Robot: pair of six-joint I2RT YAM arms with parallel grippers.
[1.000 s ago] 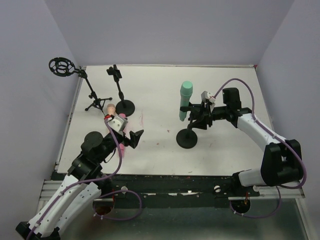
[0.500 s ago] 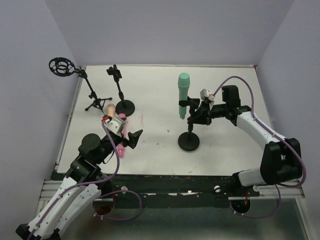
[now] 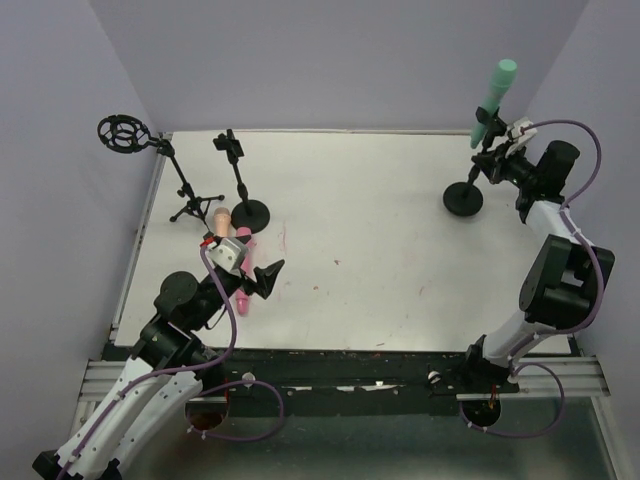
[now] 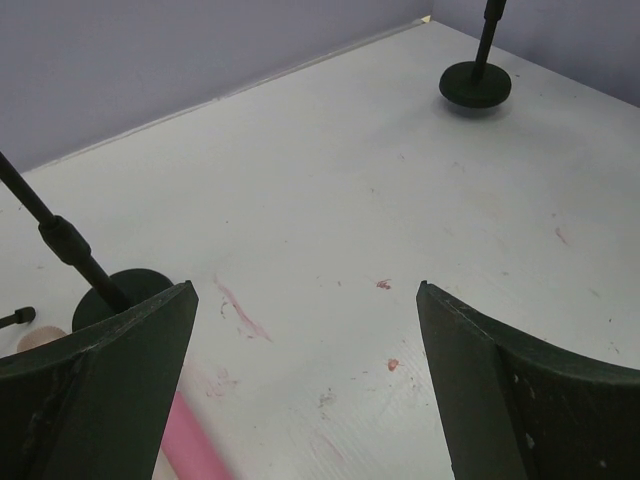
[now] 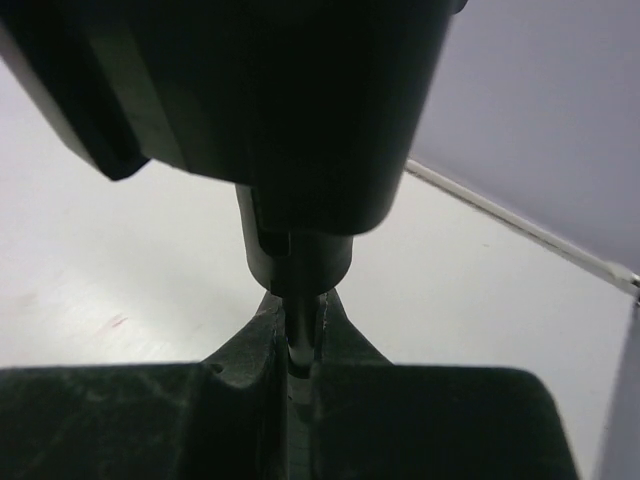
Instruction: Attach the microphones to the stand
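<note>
Stand (image 3: 465, 200) bearing the mint microphone (image 3: 493, 100) is at the table's (image 3: 350, 200) 2 o'clock, with the right gripper (image 3: 497, 160) clamped on its pole. Left gripper (image 4: 305, 290) hangs wide beside the pink microphone (image 4: 195, 455) at 8 o'clock. Recommendation: centre the fingers astride its body before closing.

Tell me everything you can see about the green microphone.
The green microphone is slim and mint coloured, plastic by the look of it, with a rounded head. It points up, leaning a little to the right, with its head against the back wall. Its lower part sits in the clip of a black stand at the far right of the table. The right gripper is shut on the stand's pole, not on the microphone itself.
</note>
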